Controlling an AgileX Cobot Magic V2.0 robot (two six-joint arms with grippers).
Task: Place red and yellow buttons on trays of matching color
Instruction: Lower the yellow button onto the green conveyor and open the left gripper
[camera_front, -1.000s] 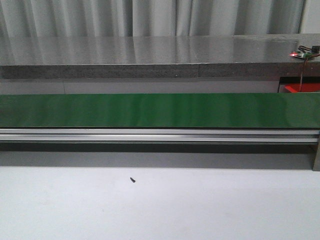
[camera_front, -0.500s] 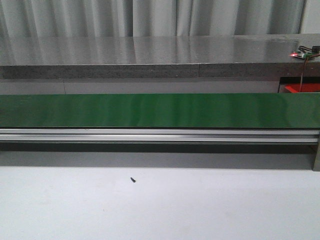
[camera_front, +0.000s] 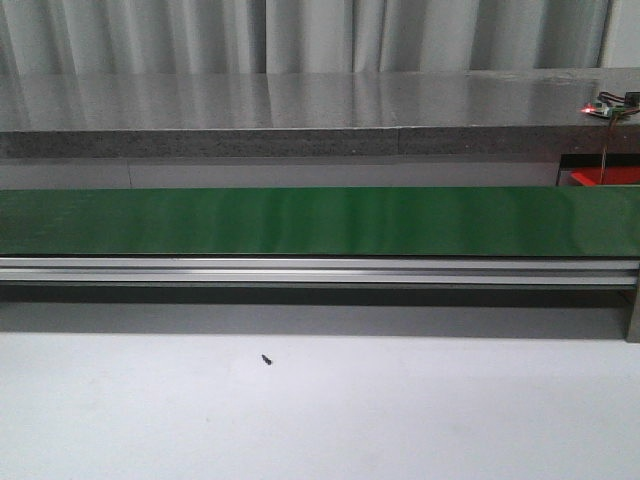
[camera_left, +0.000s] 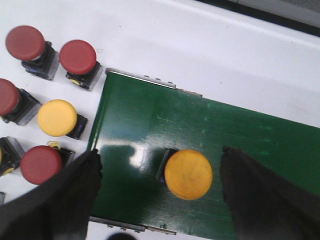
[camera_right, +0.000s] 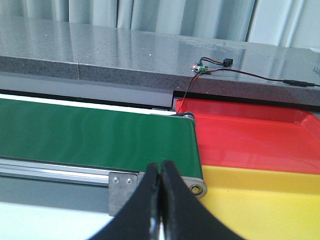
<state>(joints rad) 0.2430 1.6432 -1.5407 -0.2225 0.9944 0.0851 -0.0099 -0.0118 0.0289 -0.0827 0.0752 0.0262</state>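
Yellow button (camera_left: 188, 174) sits on green belt (camera_left: 150, 125) between spread, empty left fingers (camera_left: 60, 200); right fingers (camera_right: 159, 210) closed.

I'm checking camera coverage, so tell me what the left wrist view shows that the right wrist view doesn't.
Only the left wrist view: a yellow button on the belt between the open left gripper, plus red buttons and another yellow one beside the belt end. Only the right wrist view: the red tray, yellow tray and shut right gripper. Both: the green conveyor belt.

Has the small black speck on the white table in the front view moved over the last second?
No. The black speck sits at the same spot below the conveyor's aluminium rail as in both earlier pictures.
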